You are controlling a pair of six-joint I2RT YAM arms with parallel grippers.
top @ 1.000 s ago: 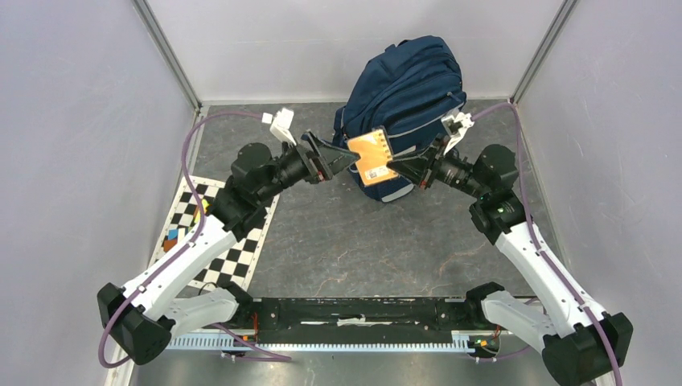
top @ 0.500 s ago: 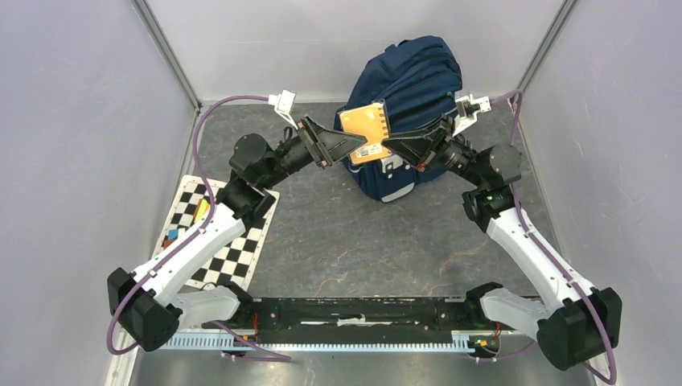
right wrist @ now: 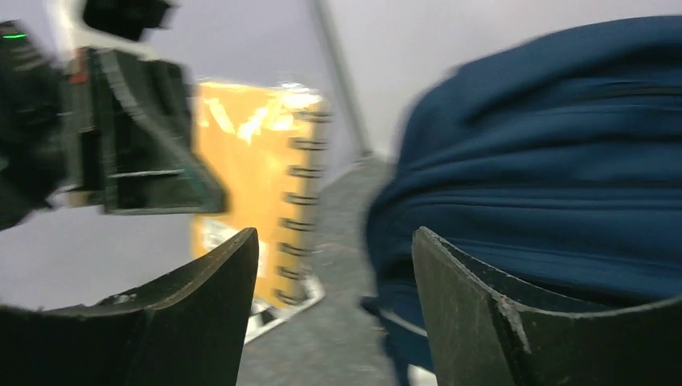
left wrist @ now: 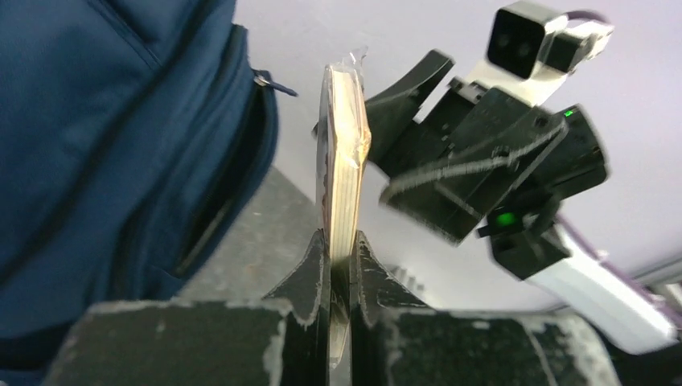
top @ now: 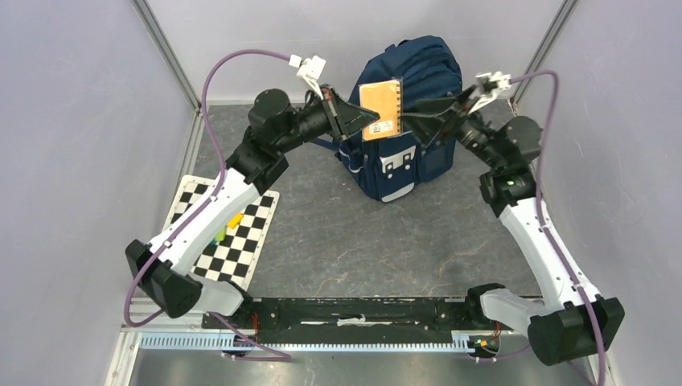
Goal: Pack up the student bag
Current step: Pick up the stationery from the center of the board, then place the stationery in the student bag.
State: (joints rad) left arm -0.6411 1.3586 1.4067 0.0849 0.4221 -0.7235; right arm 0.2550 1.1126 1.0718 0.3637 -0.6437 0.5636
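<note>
one student bag (top: pixel 422 80), one orange notebook (top: pixel 380 103); left tool (left wrist: pixel 339 241) clamped on notebook edge, right tool (right wrist: pixel 334 237) apart.

The student bag (top: pixel 426 64) stands at the back of the worktop (top: pixel 362 241), close to the rear wall, and blocks the middle of the far side. In front of its upper part an orange spiral notebook (top: pixel 380 100) stands upright, clamped in the left gripper (top: pixel 372 124). The right gripper (top: pixel 412 112), jaws apart and holding nothing, sits just beside the notebook's spiral edge, leaving only a narrow gap there. Grey worktop lies open between the bag and the arm bases. A checkered mat (top: pixel 241 257) with small coloured blocks (top: pixel 234 219) lies under the left arm.
</note>
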